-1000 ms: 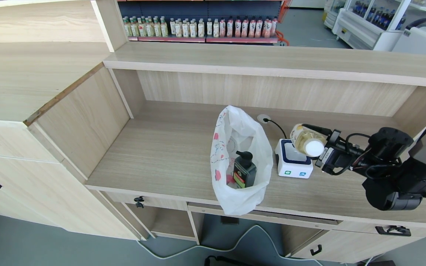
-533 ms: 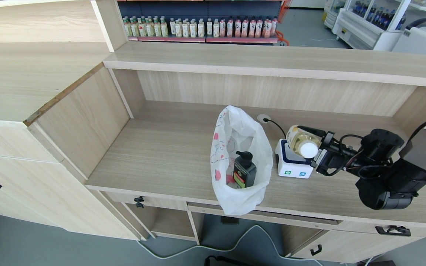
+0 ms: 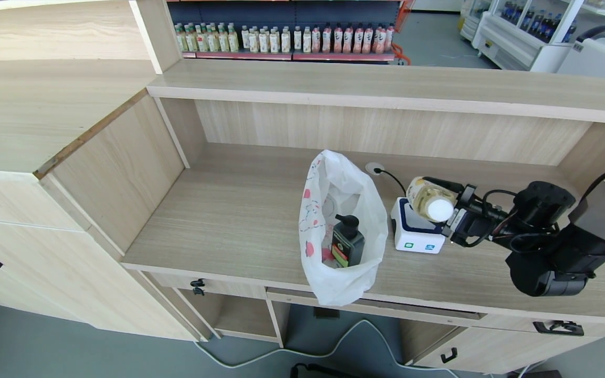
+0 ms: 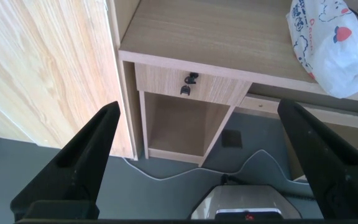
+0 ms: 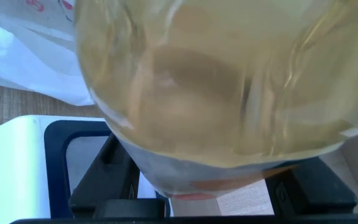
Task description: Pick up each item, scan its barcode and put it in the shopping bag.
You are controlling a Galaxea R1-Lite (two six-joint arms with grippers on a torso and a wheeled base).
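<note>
right pincer (image 3: 433, 202) clamps bottle (image 3: 421, 193) sideways above scanner (image 3: 417, 237), likely presenting barcode | left pincer (image 4: 199, 111) wide open, empty | shopping bag (image 3: 334, 178) alongside

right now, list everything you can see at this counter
counter: one, light wood, holds everything
shopping bag: one, white with red prints, counter centre
pump bottle: one, dark, upright inside the bag
scanner: one, white with dark top, right of the bag
drink bottle: one, pale yellow, white cap, held over the scanner
shelf bottles: many, mixed colours, far shelf
left end effector: open, empty, low before the counter's front
right end effector: shut on the drink bottle
</note>
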